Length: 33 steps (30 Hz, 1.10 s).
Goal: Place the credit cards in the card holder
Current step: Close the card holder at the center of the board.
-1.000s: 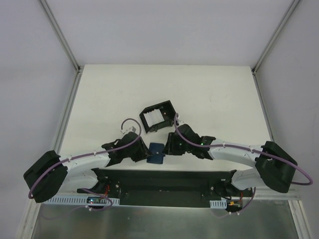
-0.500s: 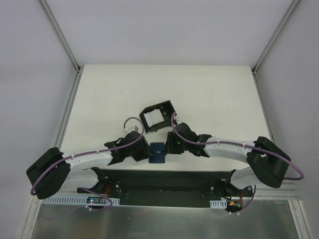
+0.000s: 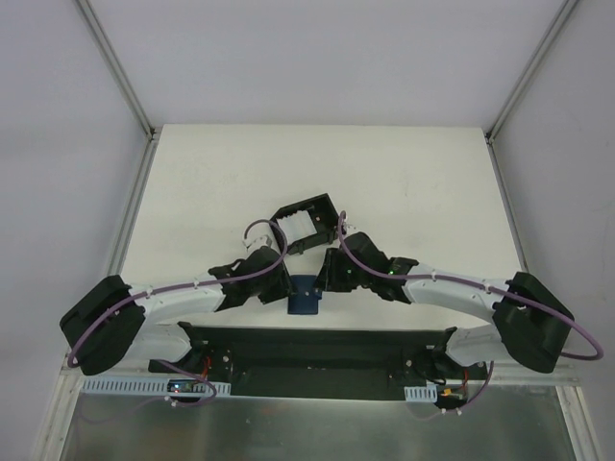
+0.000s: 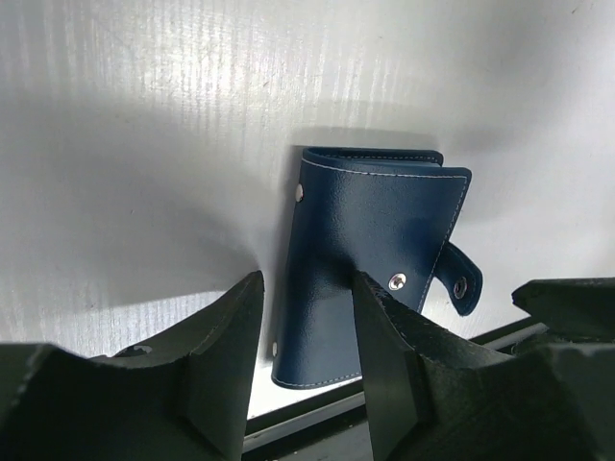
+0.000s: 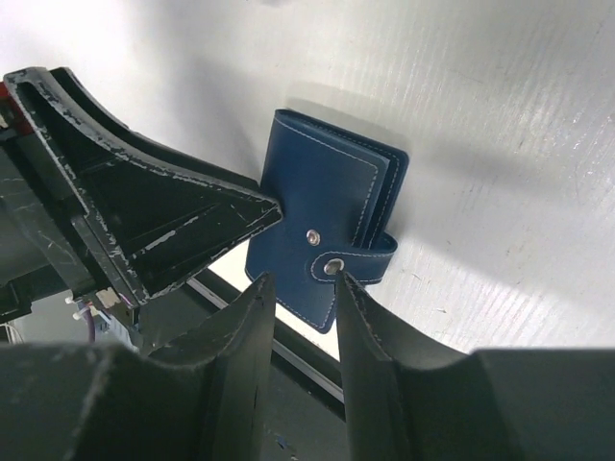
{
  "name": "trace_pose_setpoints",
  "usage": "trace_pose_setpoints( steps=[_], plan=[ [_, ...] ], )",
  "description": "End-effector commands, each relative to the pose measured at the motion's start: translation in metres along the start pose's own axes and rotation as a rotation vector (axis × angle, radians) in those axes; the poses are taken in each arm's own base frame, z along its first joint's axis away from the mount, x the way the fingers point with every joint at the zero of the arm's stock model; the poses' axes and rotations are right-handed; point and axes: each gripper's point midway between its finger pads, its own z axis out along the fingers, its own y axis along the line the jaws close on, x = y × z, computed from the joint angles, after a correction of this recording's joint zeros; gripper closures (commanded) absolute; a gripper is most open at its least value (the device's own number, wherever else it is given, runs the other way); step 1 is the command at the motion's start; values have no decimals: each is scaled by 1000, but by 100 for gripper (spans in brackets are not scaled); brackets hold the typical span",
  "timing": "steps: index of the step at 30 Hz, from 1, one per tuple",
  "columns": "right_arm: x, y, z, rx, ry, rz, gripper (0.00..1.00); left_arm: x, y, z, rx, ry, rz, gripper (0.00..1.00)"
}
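The card holder (image 3: 306, 295), a dark navy wallet, lies folded shut near the table's front edge, with its snap strap (image 5: 357, 264) hanging loose. My left gripper (image 3: 285, 288) is open at its left side. In the left wrist view its fingers (image 4: 306, 307) straddle the wallet's (image 4: 375, 221) left edge. My right gripper (image 3: 327, 279) is open at the wallet's right side. In the right wrist view its tips (image 5: 303, 293) hover over the wallet (image 5: 312, 187) near the strap. White flat pieces (image 3: 300, 227), seemingly the credit cards, sit inside the black box frame.
The black open-sided box frame (image 3: 309, 206) stands just behind both grippers. The dark base rail (image 3: 307, 346) runs along the table's front edge, right below the wallet. My left gripper's finger (image 5: 163, 221) fills the left of the right wrist view.
My left gripper has moved only slightly. My right gripper has shifted slightly. The wallet now lies squarer to the front edge.
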Motion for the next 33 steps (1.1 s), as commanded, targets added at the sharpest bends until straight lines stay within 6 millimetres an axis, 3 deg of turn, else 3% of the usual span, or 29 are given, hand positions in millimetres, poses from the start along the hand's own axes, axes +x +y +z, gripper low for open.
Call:
trace_pose_setpoints(
  steps=[1, 9, 12, 18, 22, 33],
  plan=[
    [-9, 14, -10, -57, -21, -26, 65, 8, 28, 6, -117, 23, 58, 58],
    [-15, 25, -22, -108, -52, -54, 58, 16, 33, 12, -148, 67, 63, 60],
    [-17, 17, -26, -74, -70, -44, 59, 18, 36, 13, -155, 73, 61, 60],
    [-13, -9, -19, 6, -57, 39, 76, 19, 38, 12, -159, 71, 61, 61],
    [-5, -10, -11, 7, -3, 49, 89, 19, 38, 12, -155, 73, 59, 61],
    [2, -14, 10, 23, 33, 72, 91, 20, 36, 10, -143, 79, 65, 61]
  ],
)
